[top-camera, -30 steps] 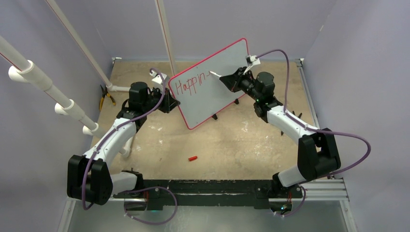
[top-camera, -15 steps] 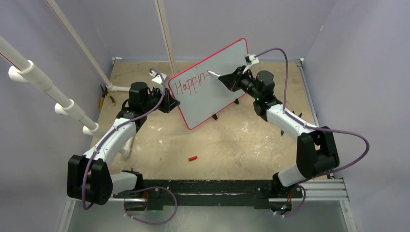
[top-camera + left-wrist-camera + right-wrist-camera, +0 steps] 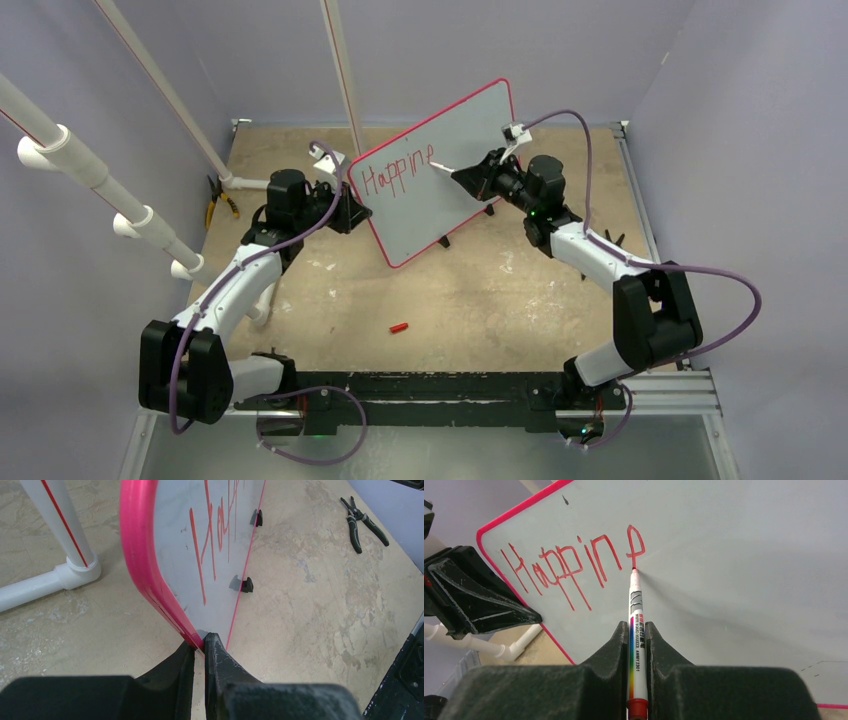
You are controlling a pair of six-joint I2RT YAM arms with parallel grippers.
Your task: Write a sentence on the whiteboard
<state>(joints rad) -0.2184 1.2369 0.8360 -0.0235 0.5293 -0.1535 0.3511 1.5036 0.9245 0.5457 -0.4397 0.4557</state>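
Note:
The whiteboard (image 3: 460,135) stands tilted on black feet, with a thin red rim. Red lettering (image 3: 398,167) on it reads "Happine"; it also shows in the right wrist view (image 3: 574,562). My right gripper (image 3: 638,630) is shut on a white marker (image 3: 636,630), whose red tip touches the board at the foot of the "e". In the top view the right gripper (image 3: 470,176) is at the board's middle. My left gripper (image 3: 200,647) is shut on the whiteboard's red rim (image 3: 145,575) at its left edge (image 3: 352,210).
A red marker cap (image 3: 400,327) lies on the tan table in front of the board. Pliers (image 3: 217,205) lie at the left edge, another pair in the left wrist view (image 3: 362,525). White pipes (image 3: 150,220) stand at the left and behind the board.
The right gripper moved the marker to the left and down on the board. The lettering grew from "Happin-" to "Happine". The left arm and board stayed still.

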